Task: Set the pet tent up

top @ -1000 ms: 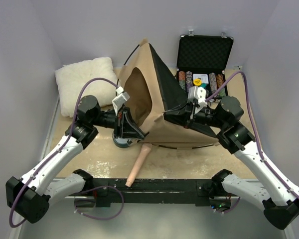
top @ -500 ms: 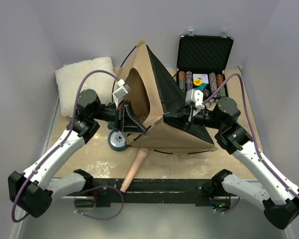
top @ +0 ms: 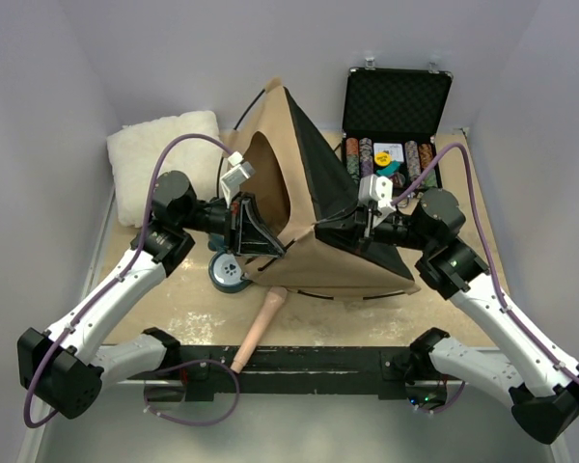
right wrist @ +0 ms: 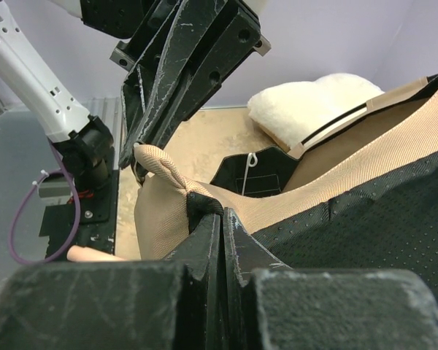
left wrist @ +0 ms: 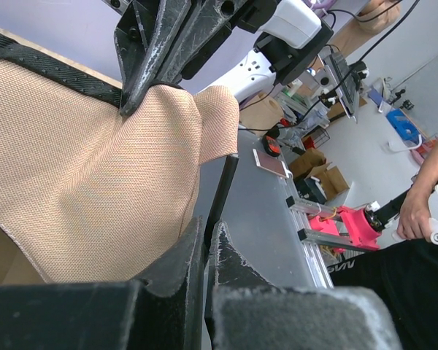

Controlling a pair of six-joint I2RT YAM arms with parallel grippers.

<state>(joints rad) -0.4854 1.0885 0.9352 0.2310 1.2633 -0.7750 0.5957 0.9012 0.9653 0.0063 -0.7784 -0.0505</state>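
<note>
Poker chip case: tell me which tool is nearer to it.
Right. The right tool, shut on the pet tent, sits just in front of the poker chip case; the left tool grips the tent's far side, with the tent between it and the case.

Top view: pet tent [top: 318,260] hides its own far side and the upper end of the tan rod [top: 259,333] at lower centre. Round teal disc [top: 227,274] partly under left gripper [top: 278,252]. Chip markings in the black case [top: 396,96] too small to read. Left wrist: person's arm [left wrist: 427,200] cut by right edge. Right wrist: pillow [right wrist: 314,98] bottom hidden behind tent trim.
</note>
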